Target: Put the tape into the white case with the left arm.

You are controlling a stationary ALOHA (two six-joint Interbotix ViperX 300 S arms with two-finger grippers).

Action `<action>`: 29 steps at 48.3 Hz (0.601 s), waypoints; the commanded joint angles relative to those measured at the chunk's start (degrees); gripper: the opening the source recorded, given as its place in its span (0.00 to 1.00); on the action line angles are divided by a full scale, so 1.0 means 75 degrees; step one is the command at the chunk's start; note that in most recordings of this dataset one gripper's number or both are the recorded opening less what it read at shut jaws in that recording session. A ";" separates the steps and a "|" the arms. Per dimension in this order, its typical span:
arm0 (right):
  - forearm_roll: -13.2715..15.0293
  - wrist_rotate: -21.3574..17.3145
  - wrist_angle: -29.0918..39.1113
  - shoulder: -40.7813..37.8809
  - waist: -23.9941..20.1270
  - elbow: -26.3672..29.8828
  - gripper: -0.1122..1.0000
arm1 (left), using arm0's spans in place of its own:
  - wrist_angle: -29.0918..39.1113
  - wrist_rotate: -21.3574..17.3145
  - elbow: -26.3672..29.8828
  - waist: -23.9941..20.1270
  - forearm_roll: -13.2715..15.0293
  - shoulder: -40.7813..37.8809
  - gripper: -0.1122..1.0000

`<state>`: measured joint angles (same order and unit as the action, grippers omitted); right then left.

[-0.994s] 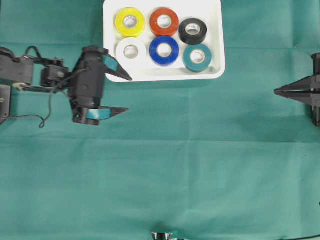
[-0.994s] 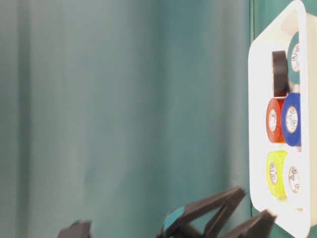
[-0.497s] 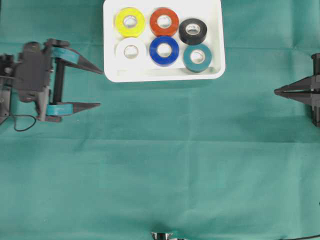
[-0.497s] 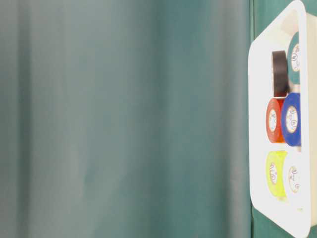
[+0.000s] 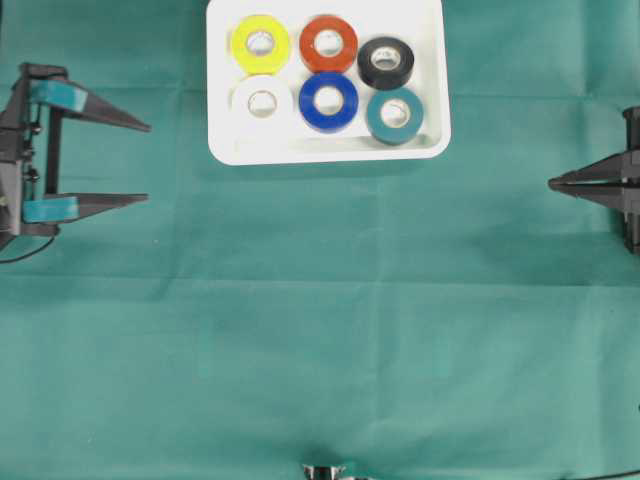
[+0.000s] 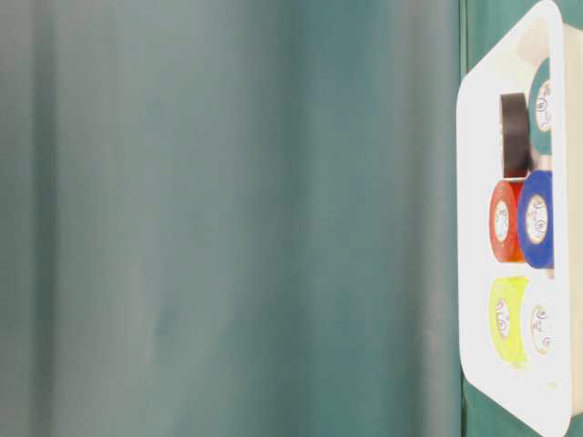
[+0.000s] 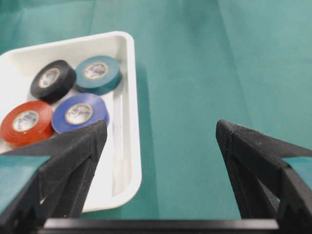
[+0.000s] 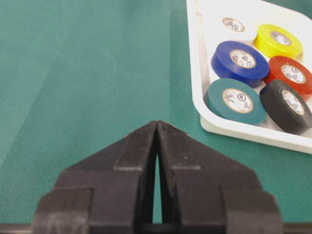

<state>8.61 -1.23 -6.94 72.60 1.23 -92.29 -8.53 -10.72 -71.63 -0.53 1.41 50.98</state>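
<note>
tape rolls: six, one each of yellow (image 5: 260, 43), red (image 5: 328, 43), black (image 5: 385, 62), white (image 5: 262, 103), blue (image 5: 328, 101), teal (image 5: 394, 115); all grouped top centre of frame | white case (image 5: 430, 60): one | grippers: two; left gripper (image 5: 140, 163) at left edge, right gripper (image 5: 553, 184) at right edge | green cloth (image 5: 320, 330): one

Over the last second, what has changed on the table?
The left pincer drew back from the white case to the left edge of the overhead view, open and empty, and left the table-level view. Nothing was gripped or released. The six tape rolls and the shut right pincer stayed put.
</note>
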 commanded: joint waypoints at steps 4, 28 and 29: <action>0.0023 0.0012 -0.0082 -0.0141 0.0012 0.0047 0.02 | 0.0152 0.0211 -0.0176 -0.0141 0.0023 0.0738 0.97; 0.0023 0.0012 -0.0082 -0.0129 0.0012 0.0059 0.02 | 0.0434 0.0340 -0.0762 -0.0340 0.0000 0.1547 0.97; 0.0023 0.0012 -0.0082 -0.0129 0.0012 0.0047 0.02 | 0.0434 0.0328 -0.0785 -0.0328 -0.0012 0.1547 0.97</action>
<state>8.61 -1.14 -6.94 72.60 1.23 -92.29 -4.75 -8.00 -77.70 -2.81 1.41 62.75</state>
